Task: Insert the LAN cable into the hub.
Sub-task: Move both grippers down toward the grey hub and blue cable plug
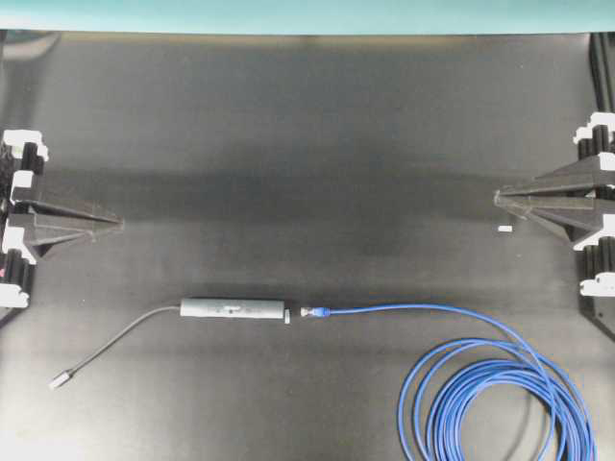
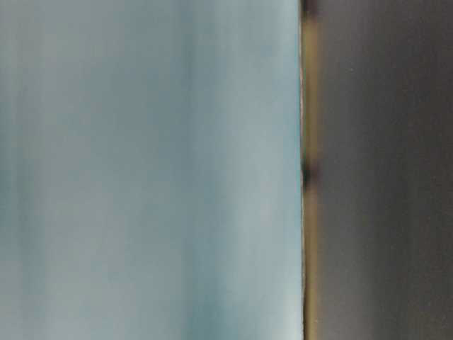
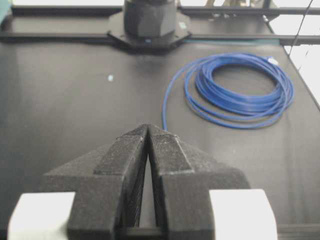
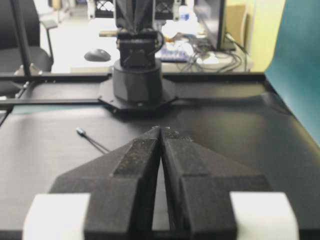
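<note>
Fingers on both arms pressed together, nothing between them: left gripper (image 1: 117, 223) parked at the left edge of the overhead view, right gripper (image 1: 500, 198) at the right edge, both well apart from the work. Wrist views agree; fingertips of the left gripper (image 3: 148, 131) and right gripper (image 4: 160, 132) meet at a point with no gap. Hub (image 1: 233, 309) lies flat on the black mat (image 1: 307, 125), long axis left-right, in the lower middle of the overhead view. Its thin grey cord (image 1: 115, 338) trails off its left end to a small silver plug (image 1: 61, 380). LAN cable (image 1: 500, 394) sits mostly as a loose coil at lower right; 1 free strand runs left from the coil to the cable's plug (image 1: 312, 312), which lies just beside the hub's right end, roughly in line with it. Whether plug and port touch cannot be resolved; it does not look seated. Small white speck (image 1: 504, 229) on the mat near the right gripper, unidentified. Table-level view blurred, no use. Handling judgement: cable light and springy, coil will tug the strand sideways, so grip right behind the plug boot, not on the strand. Hub light and smooth-sided, likely to slide under insertion force; pinch it across its narrow width near mid-body to brace. Plug latch tab probably fragile, so avoid squeezing it.
</note>
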You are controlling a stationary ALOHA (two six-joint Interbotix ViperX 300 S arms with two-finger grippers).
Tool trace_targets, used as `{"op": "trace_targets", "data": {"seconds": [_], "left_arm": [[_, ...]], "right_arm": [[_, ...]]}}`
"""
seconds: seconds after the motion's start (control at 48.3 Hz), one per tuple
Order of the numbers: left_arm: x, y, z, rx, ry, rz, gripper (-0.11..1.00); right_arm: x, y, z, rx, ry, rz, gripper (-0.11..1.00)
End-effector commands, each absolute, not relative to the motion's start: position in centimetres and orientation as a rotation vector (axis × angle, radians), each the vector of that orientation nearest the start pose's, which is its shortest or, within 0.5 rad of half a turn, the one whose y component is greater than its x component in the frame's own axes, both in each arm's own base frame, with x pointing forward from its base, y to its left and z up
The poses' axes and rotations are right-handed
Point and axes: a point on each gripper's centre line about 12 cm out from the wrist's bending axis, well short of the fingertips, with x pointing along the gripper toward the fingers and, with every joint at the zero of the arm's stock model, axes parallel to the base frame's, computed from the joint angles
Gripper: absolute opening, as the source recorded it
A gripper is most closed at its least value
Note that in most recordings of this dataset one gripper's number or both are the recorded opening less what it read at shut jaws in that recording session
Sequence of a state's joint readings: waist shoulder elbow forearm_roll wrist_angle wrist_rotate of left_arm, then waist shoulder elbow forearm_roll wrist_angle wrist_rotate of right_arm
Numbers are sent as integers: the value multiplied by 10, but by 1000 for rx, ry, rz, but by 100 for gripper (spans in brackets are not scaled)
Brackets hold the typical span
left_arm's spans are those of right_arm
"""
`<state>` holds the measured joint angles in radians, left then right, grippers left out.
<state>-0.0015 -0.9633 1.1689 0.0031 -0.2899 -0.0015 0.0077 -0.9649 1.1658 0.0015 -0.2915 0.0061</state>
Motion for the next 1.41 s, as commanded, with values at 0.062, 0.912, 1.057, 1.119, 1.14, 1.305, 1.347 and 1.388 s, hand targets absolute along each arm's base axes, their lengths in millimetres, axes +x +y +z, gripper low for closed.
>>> {"op": "trace_targets", "data": {"seconds": [0.062,0.912,1.057,1.119,1.14,1.305,1.347,1.388], "left_arm": [[209,-1,298,31,-64,-10,8],[250,-15,242,-85,157,-62,82],[257,-19,220,-91,167,-75,74],[258,-20,209,-93,178,-80,75],[259,-20,206,-95,181,-81,75],[259,-20,178,-113,199,-79,75],[259,-19,169,-124,202,-76,75],[261,-19,163,-134,198,-76,75]], "right_arm": [[207,4,293,47,-21,15,3],[289,22,233,70,463,53,57],[303,23,217,67,530,51,86],[308,25,208,64,560,53,85],[309,25,205,65,569,52,85],[320,30,189,59,618,62,84],[323,31,188,61,621,64,84],[324,32,185,62,631,66,84]]}}
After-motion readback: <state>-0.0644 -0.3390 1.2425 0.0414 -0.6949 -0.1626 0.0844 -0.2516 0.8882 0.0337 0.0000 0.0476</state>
